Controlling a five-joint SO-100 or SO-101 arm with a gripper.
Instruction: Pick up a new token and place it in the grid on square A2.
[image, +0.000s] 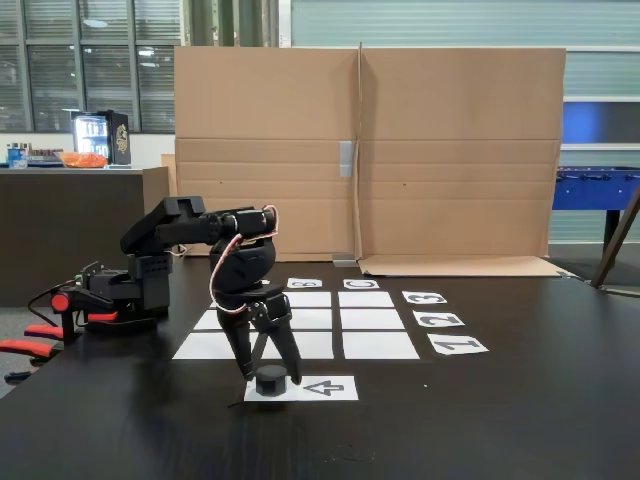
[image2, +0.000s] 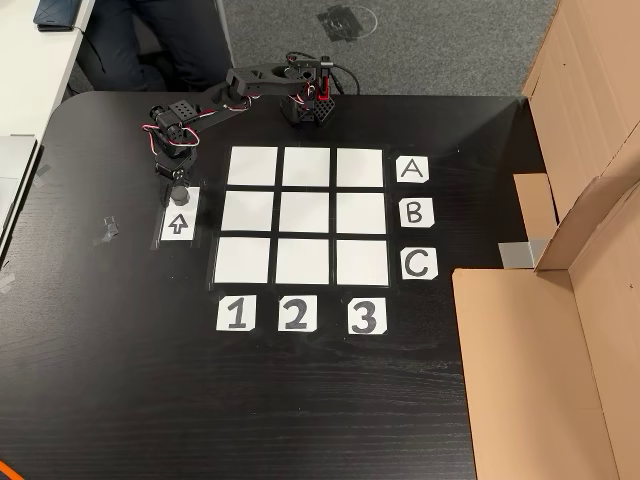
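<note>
The token (image: 270, 384) is a small black puck standing on the end of the white arrow sheet (image: 325, 388). My gripper (image: 271, 375) points straight down over it, open, one finger on each side and both tips close to the sheet. From above, most of the token (image2: 180, 195) is visible. The grid (image2: 308, 215) of nine white rectangles lies to the right of the sheet in that view, with all nine squares bare. Square A2 (image2: 308, 167) is the middle one in the row beside card A (image2: 413, 170).
Cards 1 2 3 (image2: 294, 315) lie below the grid and cards B and C to its right. The arm's base (image2: 310, 105) stands at the table's far edge. A large cardboard wall (image: 370, 150) closes off one side. A second arm device (image: 100, 295) sits at the left.
</note>
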